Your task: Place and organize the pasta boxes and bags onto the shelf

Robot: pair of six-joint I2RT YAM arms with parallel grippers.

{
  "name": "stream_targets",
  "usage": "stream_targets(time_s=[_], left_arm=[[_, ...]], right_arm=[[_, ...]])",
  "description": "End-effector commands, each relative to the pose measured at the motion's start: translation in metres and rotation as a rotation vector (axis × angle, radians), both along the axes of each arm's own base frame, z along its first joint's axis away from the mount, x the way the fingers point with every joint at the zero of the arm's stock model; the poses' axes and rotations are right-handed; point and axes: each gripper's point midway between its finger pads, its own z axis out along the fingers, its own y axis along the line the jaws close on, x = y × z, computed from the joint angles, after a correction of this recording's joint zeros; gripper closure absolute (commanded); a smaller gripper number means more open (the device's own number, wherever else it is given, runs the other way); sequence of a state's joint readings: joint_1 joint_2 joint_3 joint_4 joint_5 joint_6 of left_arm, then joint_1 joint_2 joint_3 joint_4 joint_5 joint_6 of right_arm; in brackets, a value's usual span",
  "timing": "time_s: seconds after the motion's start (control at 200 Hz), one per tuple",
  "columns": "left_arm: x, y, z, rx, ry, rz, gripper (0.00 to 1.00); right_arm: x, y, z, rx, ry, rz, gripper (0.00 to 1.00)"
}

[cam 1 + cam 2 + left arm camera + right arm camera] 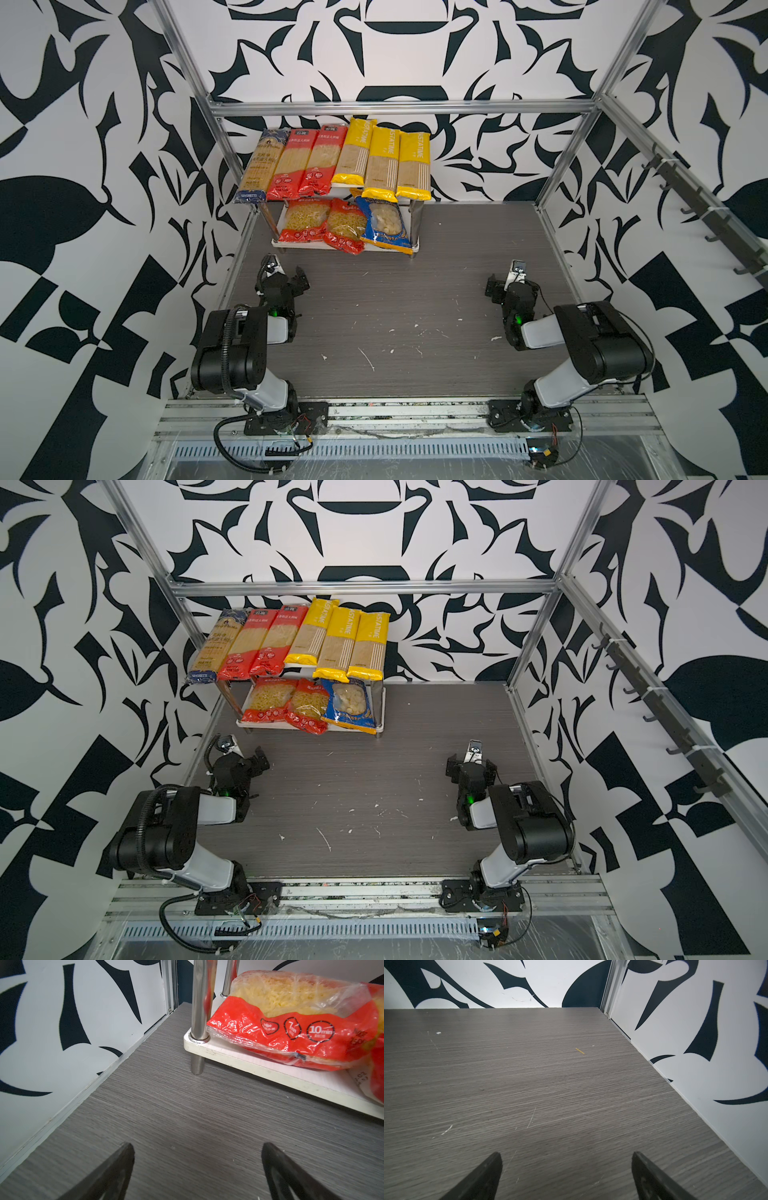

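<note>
The left claw (196,1148) is hanging released and empty, low over the table (395,311). The shelf (239,1059) is lying just beyond it, far and slightly right, with the near-left leg (199,1001) close ahead. On the shelf's upper level, from left to right, a dark-blue packet (259,166), two long red packets (291,164) and three long yellow packets (380,164) are lying side by side. Their long axes are running near to far, and their near ends are overhanging the edge. On the lower level, two short red packets (305,220) and a blue-and-orange packet (386,226) are filling the width. The right-hand red one and the blue-and-orange one are poking past the near edge. The right claw (565,1155) is likewise hanging released and empty over bare table, well apart from the shelf, which is lying far and to its left. No packet is lying on the table, so the placing is looking finished. If any straightening is wanted, the left arm is sitting nearer and would be pushing away from itself, along the packets' length.
</note>
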State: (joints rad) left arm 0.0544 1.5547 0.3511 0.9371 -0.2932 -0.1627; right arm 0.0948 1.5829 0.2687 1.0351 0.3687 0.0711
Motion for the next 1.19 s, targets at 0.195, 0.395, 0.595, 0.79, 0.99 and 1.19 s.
stream_targets(time_s=[0.195, 0.395, 0.595, 0.79, 0.99, 1.19], left_arm=[[0.001, 0.001, 0.004, 0.003, -0.009, 0.000, 0.01], [0.001, 0.000, 0.004, 0.005, -0.009, -0.001, 0.00], [0.001, 0.001, 0.005, 0.005, -0.011, 0.000, 0.01], [0.001, 0.000, 0.005, 0.005, -0.010, -0.001, 0.01], [0.001, 0.000, 0.005, 0.005, -0.010, -0.001, 0.01], [0.004, -0.013, 0.004, 0.056, 0.003, -0.043, 0.01]], right_arm=[[0.012, 0.001, 0.018, 0.008, -0.052, 0.002, 0.00], [0.012, 0.001, 0.018, 0.008, -0.049, 0.002, 0.00], [0.013, 0.003, 0.018, 0.008, -0.045, 0.011, 0.00], [0.019, 0.018, 0.015, 0.006, -0.016, 0.105, 0.00], [0.019, 0.020, 0.014, 0.005, -0.013, 0.116, 0.00], [0.019, 0.020, 0.014, 0.005, -0.013, 0.117, 0.00]])
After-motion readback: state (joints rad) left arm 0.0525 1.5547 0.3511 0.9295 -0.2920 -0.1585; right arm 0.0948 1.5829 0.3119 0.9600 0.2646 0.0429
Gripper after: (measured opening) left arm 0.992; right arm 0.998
